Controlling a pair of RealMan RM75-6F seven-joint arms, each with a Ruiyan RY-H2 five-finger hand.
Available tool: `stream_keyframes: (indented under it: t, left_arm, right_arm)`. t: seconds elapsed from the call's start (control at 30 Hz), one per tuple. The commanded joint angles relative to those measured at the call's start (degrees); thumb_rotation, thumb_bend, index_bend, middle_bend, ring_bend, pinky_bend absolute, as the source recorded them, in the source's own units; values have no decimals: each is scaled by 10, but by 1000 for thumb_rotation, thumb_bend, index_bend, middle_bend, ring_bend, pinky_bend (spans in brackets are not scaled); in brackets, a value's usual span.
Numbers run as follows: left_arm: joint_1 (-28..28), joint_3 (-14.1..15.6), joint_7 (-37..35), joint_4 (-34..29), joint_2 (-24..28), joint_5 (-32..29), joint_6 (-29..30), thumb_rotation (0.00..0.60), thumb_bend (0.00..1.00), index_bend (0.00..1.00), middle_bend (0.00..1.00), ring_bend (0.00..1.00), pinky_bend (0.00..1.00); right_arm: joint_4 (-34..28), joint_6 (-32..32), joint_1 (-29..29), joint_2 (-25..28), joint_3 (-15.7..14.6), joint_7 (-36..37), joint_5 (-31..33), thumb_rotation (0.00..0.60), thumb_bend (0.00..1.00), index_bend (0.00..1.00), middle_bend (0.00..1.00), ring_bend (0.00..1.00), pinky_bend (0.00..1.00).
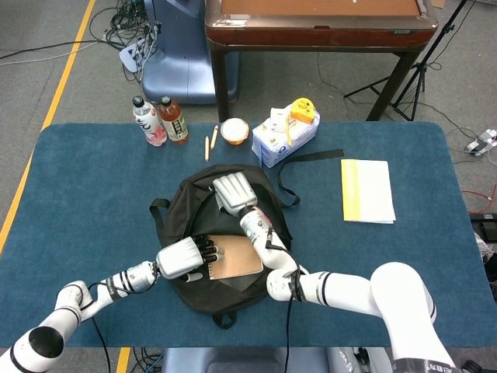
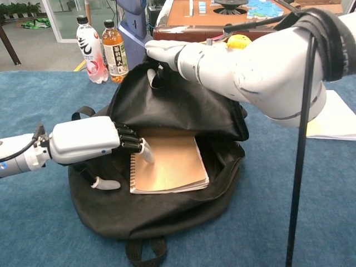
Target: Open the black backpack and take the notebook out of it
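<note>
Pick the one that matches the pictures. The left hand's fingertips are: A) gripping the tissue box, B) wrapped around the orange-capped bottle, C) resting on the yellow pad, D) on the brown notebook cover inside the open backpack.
D: in the chest view the left hand reaches into the open backpack, its fingertips down on the notebook cover near the spiral edge.
</note>
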Motion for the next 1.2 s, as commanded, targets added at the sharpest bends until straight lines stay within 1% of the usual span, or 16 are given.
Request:
stream_keyframes:
  t: [0.03, 0.3, 0.6, 0.97, 1.2]
  left_arm:
    - [0, 2, -1, 9, -9, -6, 0, 600, 227, 248, 266, 262, 299]
    - [-1, 5, -4, 27, -31, -20, -5, 600, 227, 224, 253, 249, 298]
    - [-3, 8, -20, 47, -54, -34, -17, 600, 227, 220, 248, 245, 298]
    - [-7, 0, -62, 55, -79, -58, -29, 600, 227, 235, 237, 245, 298]
    - [-8, 2, -75, 61, -86, -64, -31, 600, 300, 236, 233, 245, 293]
  right_arm:
    - [1, 1, 1, 0, -1, -1, 2, 600, 824, 605, 568, 519, 559]
    - [-1, 4, 3, 1, -3, -4, 6, 600, 825, 605, 568, 519, 559]
    - [-11, 12, 1, 4, -6, -7, 10, 600, 825, 605, 568, 519, 559]
    - [-13, 16, -1, 7, -7, -7, 11, 600, 824, 605, 565, 519, 559]
    - [-7, 14, -1, 6, -10, -9, 16, 600, 825, 605, 565, 521, 559]
